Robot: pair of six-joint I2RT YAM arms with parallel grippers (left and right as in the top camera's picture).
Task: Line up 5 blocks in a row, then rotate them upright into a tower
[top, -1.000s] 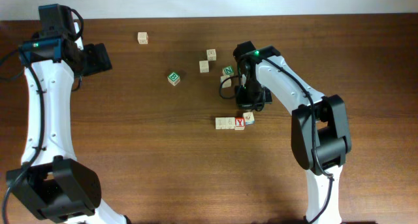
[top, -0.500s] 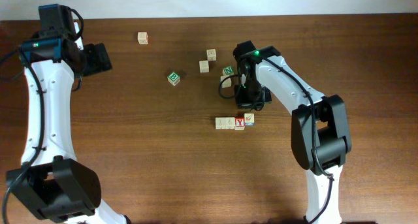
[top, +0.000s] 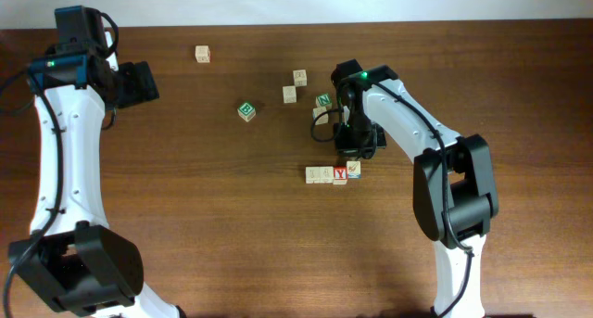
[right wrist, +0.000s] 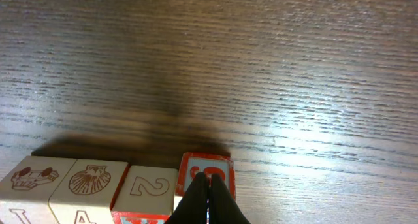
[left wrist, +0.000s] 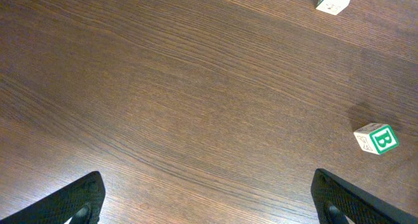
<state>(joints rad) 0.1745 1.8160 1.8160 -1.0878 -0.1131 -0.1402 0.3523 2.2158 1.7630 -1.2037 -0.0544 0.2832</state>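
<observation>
Several pale cubes stand in a row on the table: two tan blocks [top: 320,174], the red Y block [top: 340,174] and an end block with blue markings [top: 353,168]. The right wrist view shows that row as a car block [right wrist: 29,178], a shell block [right wrist: 88,181], a "2" block [right wrist: 150,188] and a red-framed block [right wrist: 206,166]. My right gripper [top: 352,157] is shut, and its tips [right wrist: 209,188] rest against the red-framed end block with nothing held between them. My left gripper [top: 141,82] is open [left wrist: 209,204] over bare wood, far from the row.
Loose tan cubes lie at the back left [top: 202,54] and behind the row [top: 299,77] [top: 290,95]. A green N cube [top: 322,101] sits beside the right arm. A green B cube [top: 246,111] [left wrist: 377,138] lies mid-table.
The end block at my right gripper's tips has turned slightly and now sits squarer to the row. The left arm has not moved.
</observation>
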